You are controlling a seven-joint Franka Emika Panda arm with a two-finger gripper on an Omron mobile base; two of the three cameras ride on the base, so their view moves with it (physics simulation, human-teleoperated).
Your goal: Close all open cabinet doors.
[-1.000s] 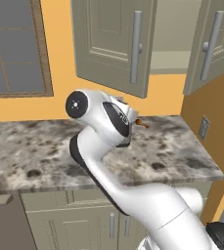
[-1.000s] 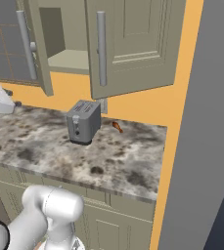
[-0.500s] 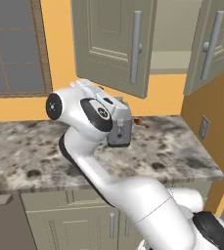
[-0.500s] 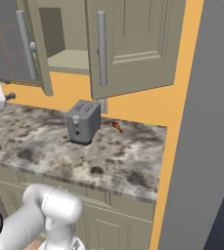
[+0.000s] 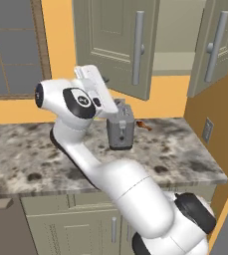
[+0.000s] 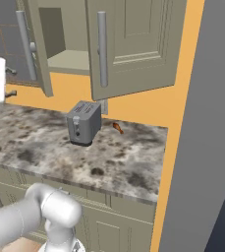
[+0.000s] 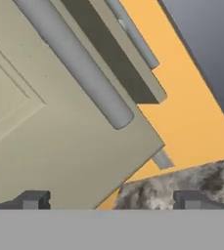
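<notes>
The arm has swung up and to the left over the last sec. Before, its hand sat low by the toaster (image 5: 121, 127); now the hand is lifted and turned up toward the wall cabinets. The base hasn't moved, bc the counter (image 5: 185, 149) and walls sit in the same spots.

The gripper (image 7: 111, 200) is spread wide, w/ nothing between its tips. In the hand view it looks right at the bottom corner of the left cabinet door (image 5: 115, 40), and that door's silver bar handle (image 7: 74, 63) runs across the view, near but not touched.

Both doors are partly open. The left cabinet door swings out over the toaster. The right cabinet door (image 5: 220, 45) stands open by the side wall, well apart from the hand. Between them you can see the open shelf (image 6: 70, 59) inside.

What it means: no door is shut yet, so the job has only just started. The hand seems to be lining up on the left door first. I think it next needs to get to the door's face or edge and push it round to the cabinet. The toaster and a small orange thing (image 6: 118, 128) sit under the door, so the arm could bump them if it goes low.
</notes>
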